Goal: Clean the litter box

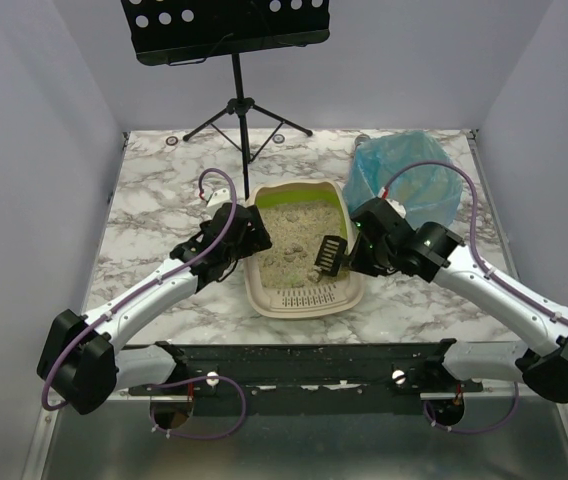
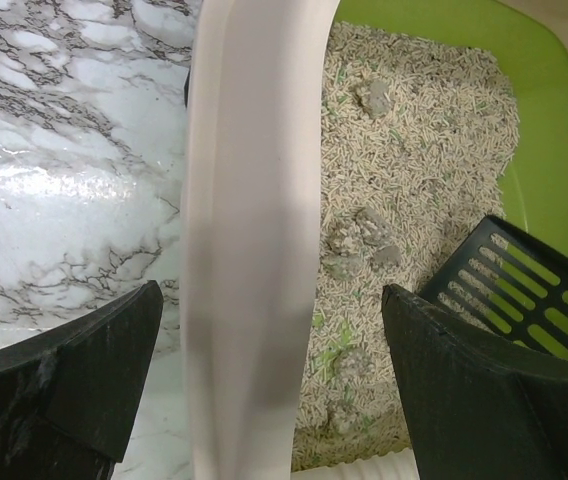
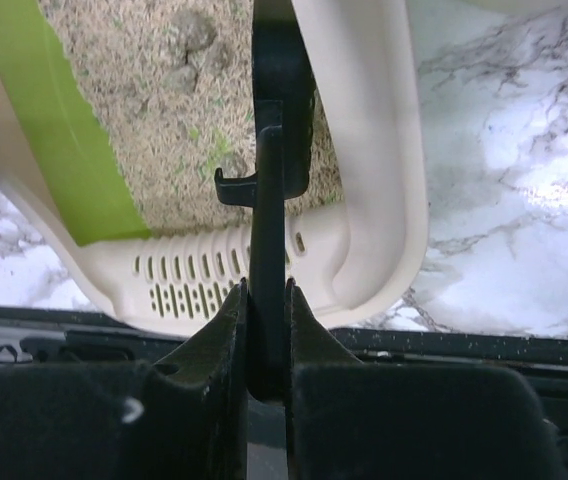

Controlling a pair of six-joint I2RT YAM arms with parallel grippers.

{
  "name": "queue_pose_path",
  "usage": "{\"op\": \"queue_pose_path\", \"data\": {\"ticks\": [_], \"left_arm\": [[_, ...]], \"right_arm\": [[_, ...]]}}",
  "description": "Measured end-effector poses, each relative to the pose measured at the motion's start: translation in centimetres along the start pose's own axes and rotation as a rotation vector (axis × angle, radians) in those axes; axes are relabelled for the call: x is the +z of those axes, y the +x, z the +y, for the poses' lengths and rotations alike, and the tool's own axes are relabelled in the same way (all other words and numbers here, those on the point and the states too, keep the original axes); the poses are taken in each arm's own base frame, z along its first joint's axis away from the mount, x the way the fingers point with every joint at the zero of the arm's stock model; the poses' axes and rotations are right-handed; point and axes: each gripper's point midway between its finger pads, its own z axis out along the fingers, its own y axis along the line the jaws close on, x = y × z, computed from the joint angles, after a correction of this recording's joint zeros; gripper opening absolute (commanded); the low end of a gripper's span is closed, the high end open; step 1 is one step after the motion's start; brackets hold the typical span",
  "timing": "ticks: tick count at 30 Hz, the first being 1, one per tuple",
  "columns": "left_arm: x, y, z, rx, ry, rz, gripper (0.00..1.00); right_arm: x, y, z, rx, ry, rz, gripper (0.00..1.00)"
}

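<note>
The beige litter box [image 1: 260, 292] with its lime-green inner rim sits mid-table, its slotted grille [image 3: 194, 280] toward the arms. Tan granules [image 2: 414, 150] with grey clumps [image 2: 359, 240] fill it. My left gripper [image 1: 247, 238] is open, its fingers straddling the box's left wall [image 2: 254, 200], one outside and one over the litter. My right gripper [image 3: 267, 290] is shut on the handle of a black slotted scoop [image 1: 329, 255], whose head [image 2: 519, 295] hangs over the litter near the right wall [image 3: 374, 150].
A bin lined with a translucent blue bag [image 1: 409, 180] stands just right of the box, behind my right arm. A black music stand [image 1: 239, 110] rises at the back. A black rail [image 1: 304, 360] runs along the near table edge.
</note>
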Motion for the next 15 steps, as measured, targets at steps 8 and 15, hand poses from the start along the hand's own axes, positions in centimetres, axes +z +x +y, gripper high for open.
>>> {"op": "queue_pose_path", "data": {"ticks": [8,15], "left_arm": [[0.0,0.0,-0.2,0.003,0.008,0.001,0.99],[0.0,0.0,-0.3,0.009,0.016,0.005,0.99]], "right_arm": [[-1.3,1.1,0.2,-0.038,0.053,0.123,0.01],[-0.4,1.3,0.9,-0.019,0.071,0.154,0.01]]}}
